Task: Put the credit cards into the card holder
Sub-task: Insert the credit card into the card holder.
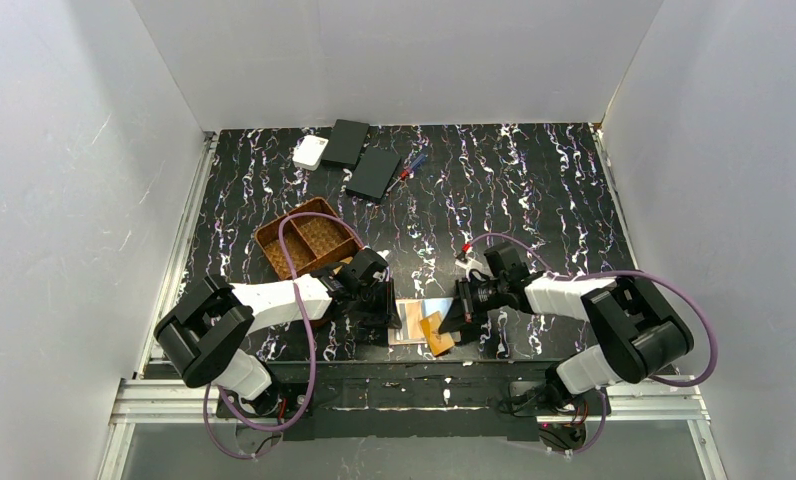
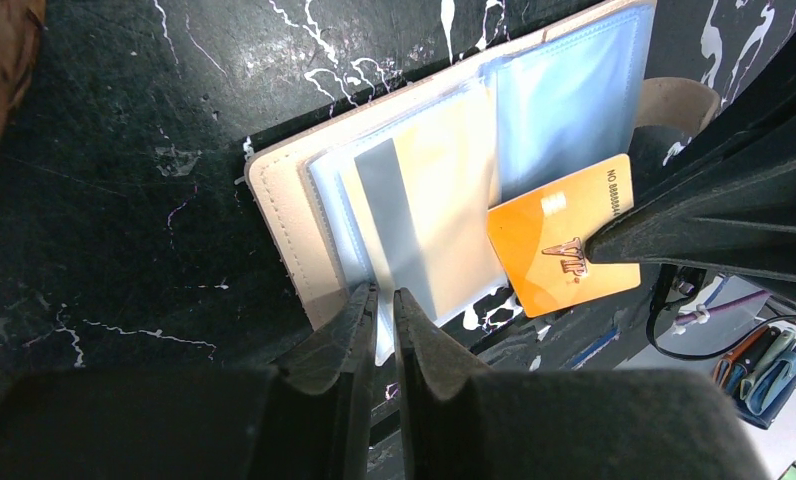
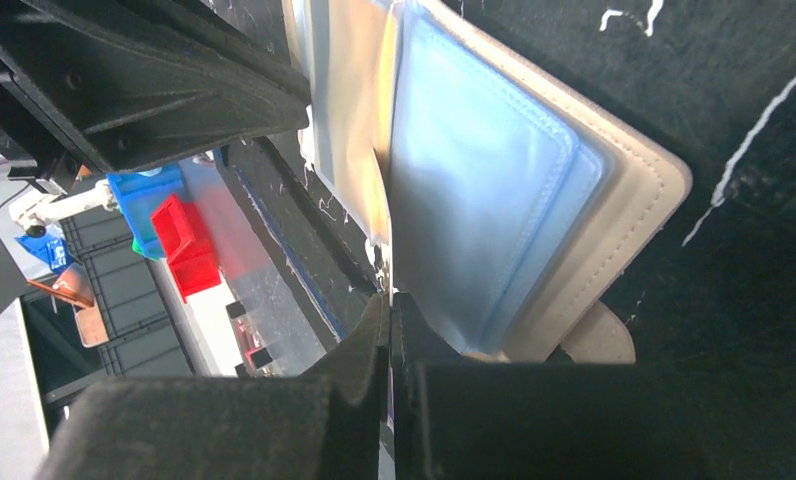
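The tan card holder point(image 1: 411, 322) lies open near the table's front edge, its clear pockets up point(image 2: 279, 220). A pale gold card sits inside one pocket point(image 2: 454, 190). My left gripper point(image 1: 387, 305) is at the holder's left side, its jaws pinched on the edge of a clear pocket sheet point(image 2: 385, 295). My right gripper point(image 1: 461, 312) is shut on an orange credit card point(image 1: 437, 335), marked VIP point(image 2: 549, 245), held at the holder's near right corner. In the right wrist view the gripper point(image 3: 390, 298) holds the card edge-on beside the holder point(image 3: 634, 190).
A brown woven divided tray point(image 1: 309, 243) stands behind my left arm. A white square box point(image 1: 310, 151), two flat black boxes point(image 1: 346, 142) point(image 1: 375, 172) and pens point(image 1: 409, 165) lie at the back. The table's front edge runs right beside the holder.
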You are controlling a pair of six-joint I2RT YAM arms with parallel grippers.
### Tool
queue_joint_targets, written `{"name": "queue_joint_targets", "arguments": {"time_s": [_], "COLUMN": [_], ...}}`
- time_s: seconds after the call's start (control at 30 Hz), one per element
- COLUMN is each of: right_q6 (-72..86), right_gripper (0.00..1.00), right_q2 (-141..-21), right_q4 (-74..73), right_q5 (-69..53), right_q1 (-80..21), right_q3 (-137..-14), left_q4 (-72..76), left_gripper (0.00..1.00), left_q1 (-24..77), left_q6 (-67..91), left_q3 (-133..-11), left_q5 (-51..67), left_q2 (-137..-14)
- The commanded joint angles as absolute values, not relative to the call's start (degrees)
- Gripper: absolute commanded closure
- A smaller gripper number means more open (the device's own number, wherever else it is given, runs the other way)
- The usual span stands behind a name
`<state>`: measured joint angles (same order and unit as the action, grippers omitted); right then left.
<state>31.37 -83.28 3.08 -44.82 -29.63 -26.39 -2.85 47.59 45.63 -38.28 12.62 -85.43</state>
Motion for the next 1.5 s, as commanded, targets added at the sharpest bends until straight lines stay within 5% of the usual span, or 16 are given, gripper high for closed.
{"name": "queue_joint_targets", "arguments": {"time_s": [0.0, 1.47], "right_q6": [31.74, 44.4], "right_gripper": [0.99, 0.99], "right_q2": [-85.4, -98.2], "right_q4": [6.16, 34.3], "right_q5": [-44.65, -43.62], "right_q1": [-29.36, -28.39], "right_q3": [-28.15, -27.45], "left_q4": [-7.3, -6.77], "left_gripper": [0.89, 0.9], "left_q1": [47.3, 47.42], "left_q6": [46.74, 46.63], "left_q3": [-36.3, -35.73], "left_q5": [11.34, 11.87], "left_q2": [-85.96, -85.74]}}
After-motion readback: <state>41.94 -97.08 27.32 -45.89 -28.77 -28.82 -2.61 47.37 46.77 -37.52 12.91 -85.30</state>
